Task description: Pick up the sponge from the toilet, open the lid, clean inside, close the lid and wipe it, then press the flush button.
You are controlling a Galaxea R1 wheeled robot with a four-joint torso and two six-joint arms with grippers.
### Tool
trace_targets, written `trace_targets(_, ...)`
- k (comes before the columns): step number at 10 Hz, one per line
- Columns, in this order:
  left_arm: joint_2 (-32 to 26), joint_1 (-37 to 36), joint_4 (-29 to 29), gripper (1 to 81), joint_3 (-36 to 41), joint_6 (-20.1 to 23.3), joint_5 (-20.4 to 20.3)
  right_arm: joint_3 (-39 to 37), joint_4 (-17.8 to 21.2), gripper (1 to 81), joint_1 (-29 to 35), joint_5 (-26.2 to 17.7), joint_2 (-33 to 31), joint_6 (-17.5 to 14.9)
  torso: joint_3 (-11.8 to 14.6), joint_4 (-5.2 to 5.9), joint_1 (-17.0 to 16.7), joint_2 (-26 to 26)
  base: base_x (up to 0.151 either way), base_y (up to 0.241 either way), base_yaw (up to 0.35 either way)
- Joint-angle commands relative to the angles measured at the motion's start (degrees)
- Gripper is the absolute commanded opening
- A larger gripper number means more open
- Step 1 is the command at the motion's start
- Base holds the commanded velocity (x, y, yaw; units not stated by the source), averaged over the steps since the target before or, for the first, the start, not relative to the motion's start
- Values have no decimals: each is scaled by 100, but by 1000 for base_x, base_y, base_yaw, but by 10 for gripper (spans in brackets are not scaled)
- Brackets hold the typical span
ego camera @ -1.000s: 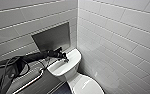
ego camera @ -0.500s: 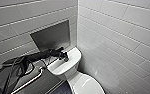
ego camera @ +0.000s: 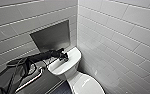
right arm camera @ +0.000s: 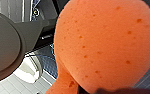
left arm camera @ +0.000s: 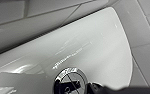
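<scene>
The white toilet (ego camera: pixel 73 75) stands in the corner with its lid (ego camera: pixel 87 85) down. My left arm reaches in from the left, and my left gripper (ego camera: pixel 63 57) is shut just over the flat tank top (ego camera: pixel 71 56). In the left wrist view a round chrome flush button (left arm camera: pixel 69 81) sits in the glossy tank top (left arm camera: pixel 96 50), close under the gripper. The orange-red sponge (right arm camera: pixel 103 45) looms large in the right wrist view, pinched in my right gripper.
A grey metal panel (ego camera: pixel 52 36) is set into the tiled wall behind the tank. A metal grab bar (ego camera: pixel 31 79) runs at the left of the toilet. The tiled side wall (ego camera: pixel 121 45) stands close on the right. Blue-grey floor tiles (right arm camera: pixel 147 80) show past the sponge.
</scene>
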Motion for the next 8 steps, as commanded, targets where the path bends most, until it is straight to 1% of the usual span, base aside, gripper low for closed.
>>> trace_targets(1,-161,-955,177,10,-182,90,85,99,-6,10,-133,-370,-109,8,0,0,0,0,0,0,0)
trace_targets(4,-117,-903,229,10,-305,90,59,2,-24,10,-133,-362,-38,8,0,0,0,0,0,0,0)
trace_targets(5,-91,-911,229,10,-367,90,50,-16,-24,10,-133,-362,-29,8,-233,0,0,0,0,0,0)
trace_targets(6,-55,-911,229,10,-428,90,50,-7,-24,10,-133,-362,-21,8,-35,0,-2,0,0,0,0)
trace_targets(8,-38,-867,238,10,-437,99,76,-16,-7,10,-125,-362,-21,8,-77,0,0,0,0,0,0)
